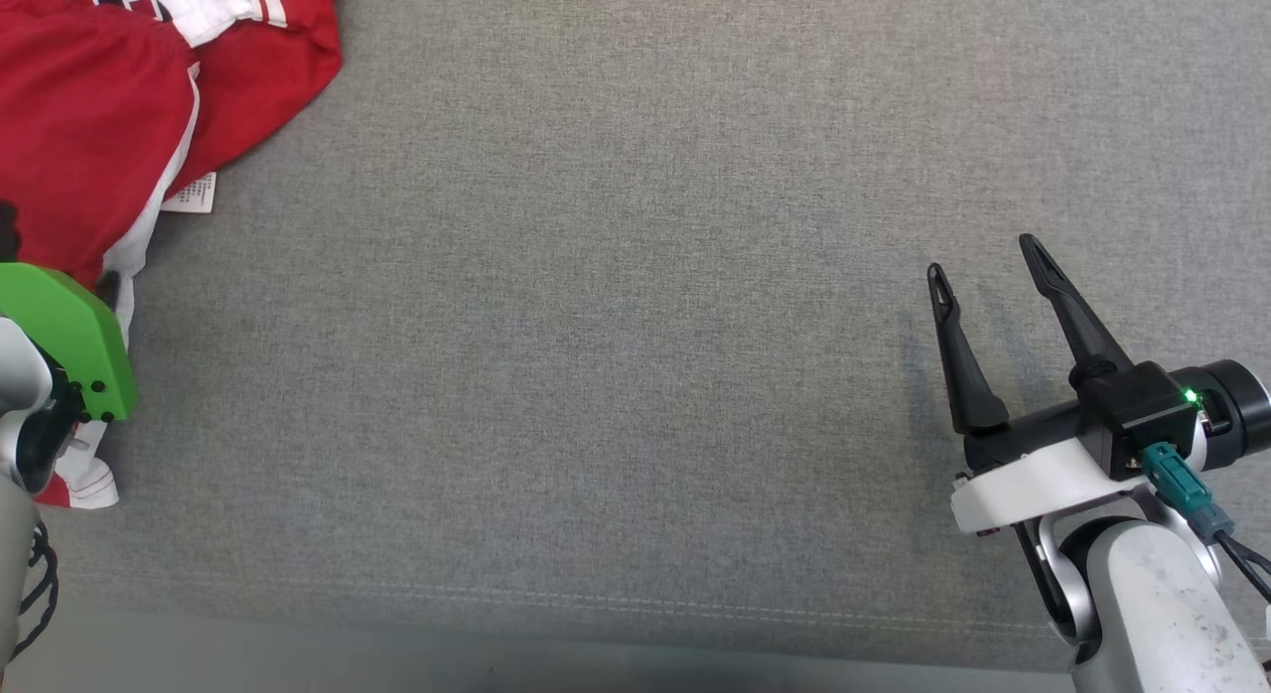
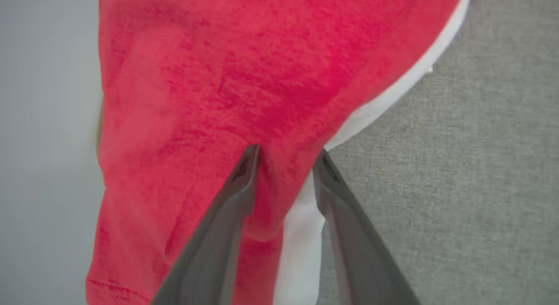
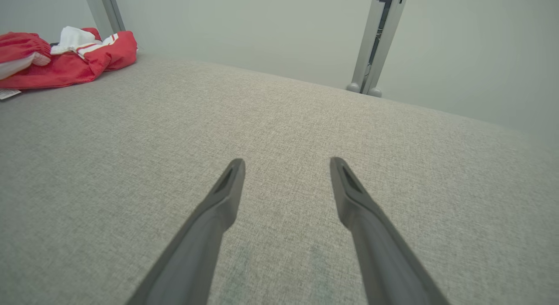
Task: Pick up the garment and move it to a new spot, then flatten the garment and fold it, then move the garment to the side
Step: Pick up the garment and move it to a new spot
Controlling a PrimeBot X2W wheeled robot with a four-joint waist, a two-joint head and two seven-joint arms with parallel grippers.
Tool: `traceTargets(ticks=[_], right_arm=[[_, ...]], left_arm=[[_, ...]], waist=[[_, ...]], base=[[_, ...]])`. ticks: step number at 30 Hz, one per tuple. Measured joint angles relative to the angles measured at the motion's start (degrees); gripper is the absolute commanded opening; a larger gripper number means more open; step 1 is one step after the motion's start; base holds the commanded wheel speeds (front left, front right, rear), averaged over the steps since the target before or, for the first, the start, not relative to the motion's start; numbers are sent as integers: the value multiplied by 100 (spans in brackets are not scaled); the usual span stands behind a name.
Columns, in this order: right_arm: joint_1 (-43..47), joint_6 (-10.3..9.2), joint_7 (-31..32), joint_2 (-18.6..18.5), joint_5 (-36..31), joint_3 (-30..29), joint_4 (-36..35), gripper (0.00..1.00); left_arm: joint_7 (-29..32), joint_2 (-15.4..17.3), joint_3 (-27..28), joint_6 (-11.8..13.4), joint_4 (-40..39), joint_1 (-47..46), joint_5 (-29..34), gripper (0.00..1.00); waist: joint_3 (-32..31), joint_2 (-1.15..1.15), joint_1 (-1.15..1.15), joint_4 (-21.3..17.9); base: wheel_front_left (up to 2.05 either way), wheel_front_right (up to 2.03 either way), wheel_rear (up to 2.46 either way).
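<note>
Nearest, at four o'clock in the head view, the right claw (image 1: pixel 983 258) hovers over the grey fabric-covered table (image 1: pixel 635 326), its two long dark fingers wide apart and holding nothing. At nine o'clock a green plate (image 1: pixel 65 341) on the left wrist hides a middle part of the crumpled red-and-white jersey garment (image 1: pixel 89 107), which lies bunched from nine to eleven o'clock. In the left wrist view the left claw (image 2: pixel 288 154) presses into it, fingers part-way apart with a ridge of red cloth and white stripe between them; whether they bite it I cannot tell. A pinch this shallow could slip on lifting, or catch one layer so the rest drags and twists. The heap seems to lie by the table's edge, so a loose end might slide off. Farthest, a grey metal upright (image 3: pixel 371 43) stands beyond the table
</note>
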Motion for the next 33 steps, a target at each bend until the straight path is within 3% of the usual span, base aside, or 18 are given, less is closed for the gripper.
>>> traceTargets(ticks=[2, 16, 33], right_arm=[[2, 0, 0, -4, 0, -7, 2, 100], [26, 0, -105, 103, -1, -97, 170, 100], [119, 0, -458, 347, 96, -125, 787, 100]], left_arm=[[-69, -10, -22, 1, 88, -35, 4, 0], [-525, 141, -49, -11, 143, -339, -44, 0], [-282, 563, -536, -35, -1384, -657, -532, 0]], waist=[[-12, 0, 0, -14], [-261, 0, 0, 52], [-1144, 0, -1, 169]], base=[[0, 0, 0], [0, 0, 0], [0, 0, 0]])
